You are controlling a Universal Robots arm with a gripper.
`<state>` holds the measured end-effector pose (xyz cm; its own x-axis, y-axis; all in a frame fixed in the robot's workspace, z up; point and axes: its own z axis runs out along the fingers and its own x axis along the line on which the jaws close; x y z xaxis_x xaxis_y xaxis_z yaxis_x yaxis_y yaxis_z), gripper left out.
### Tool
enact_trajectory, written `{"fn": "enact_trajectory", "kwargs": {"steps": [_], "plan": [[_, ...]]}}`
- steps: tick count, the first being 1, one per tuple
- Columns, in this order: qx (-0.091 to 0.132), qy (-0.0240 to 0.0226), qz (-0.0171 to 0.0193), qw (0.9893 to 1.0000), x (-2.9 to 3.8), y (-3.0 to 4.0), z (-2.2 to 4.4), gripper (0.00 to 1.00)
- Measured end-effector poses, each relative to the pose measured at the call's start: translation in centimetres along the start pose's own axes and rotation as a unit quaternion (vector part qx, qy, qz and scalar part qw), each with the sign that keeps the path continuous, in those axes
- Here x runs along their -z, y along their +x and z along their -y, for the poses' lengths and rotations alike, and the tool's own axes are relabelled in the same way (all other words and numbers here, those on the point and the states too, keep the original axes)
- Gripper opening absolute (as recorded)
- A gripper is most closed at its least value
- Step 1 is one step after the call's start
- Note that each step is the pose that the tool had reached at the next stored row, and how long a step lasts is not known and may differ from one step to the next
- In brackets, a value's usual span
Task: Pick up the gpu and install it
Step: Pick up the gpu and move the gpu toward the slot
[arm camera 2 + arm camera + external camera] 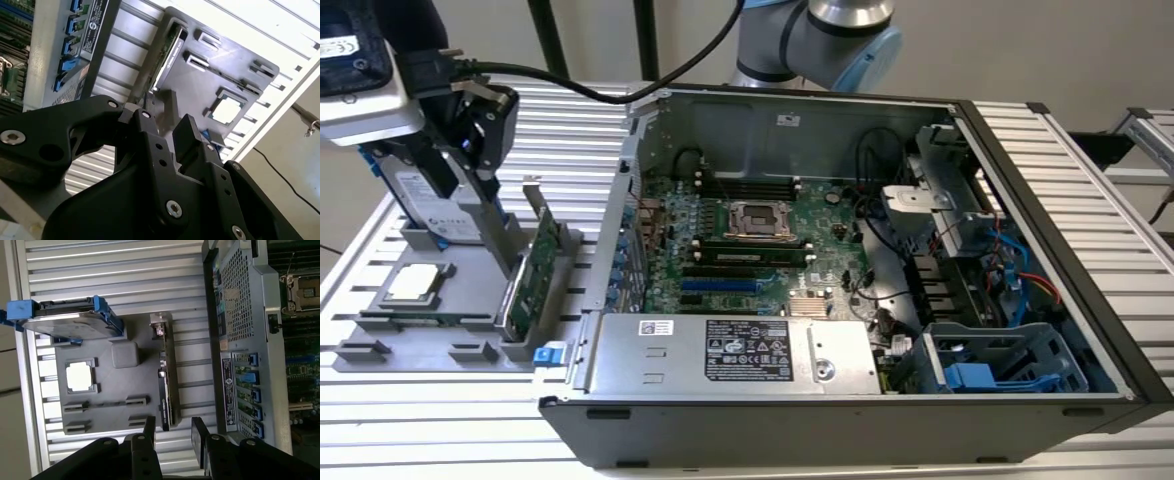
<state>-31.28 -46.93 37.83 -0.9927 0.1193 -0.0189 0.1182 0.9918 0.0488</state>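
The gpu (534, 268) stands on edge in a slot of the grey holder (400, 325), at the exterior view's left beside the open computer case (854, 420). Its green board faces the case. In both wrist views it shows edge-on as a thin dark card (165, 385) (166, 57). My gripper (478, 150) hangs above the holder, higher than the card and apart from it. It is open (175, 436), and the two black fingers (186, 131) have nothing between them. In the first wrist view the gap lines up with one end of the card.
A silver hard drive in a blue frame (424, 200) stands in the holder behind the gripper. A square silver CPU chip (414, 283) lies flat nearby. Inside the case are the motherboard (747, 230), its blue slot (720, 286) and a power supply (734, 352). The table (1067, 150) is slatted.
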Motion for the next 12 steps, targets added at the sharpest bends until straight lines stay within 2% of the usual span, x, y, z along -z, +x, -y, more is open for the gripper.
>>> {"fn": "enact_trajectory", "kwargs": {"steps": [12], "plan": [[0.000, 0.0000, 0.0000, 1.0000, -0.54, 0.01, 0.03, 1.00]]}}
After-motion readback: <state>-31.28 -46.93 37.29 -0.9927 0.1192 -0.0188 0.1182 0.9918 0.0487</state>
